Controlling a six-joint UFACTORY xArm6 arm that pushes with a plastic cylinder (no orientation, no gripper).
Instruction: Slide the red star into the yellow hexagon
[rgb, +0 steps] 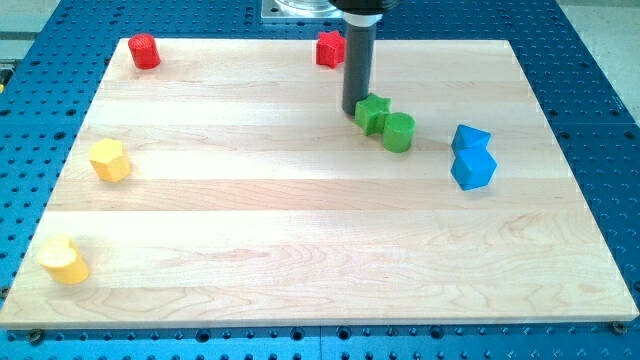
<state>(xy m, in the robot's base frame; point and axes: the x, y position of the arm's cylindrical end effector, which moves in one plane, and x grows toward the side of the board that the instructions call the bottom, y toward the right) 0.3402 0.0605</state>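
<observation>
Board (300, 250): my tip (355, 111) is a bare rod, no fingers, touching the green star (373, 113), just below the red star (330, 49) at top edge. Approach step. Next: get right of the red star, push down-left toward the yellow hexagon (109, 160) at far left.

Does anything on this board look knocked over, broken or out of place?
Nothing stands out. All the blocks sit flat on the wooden board, none damaged. My tip rests by the green star, away from the red star.
</observation>
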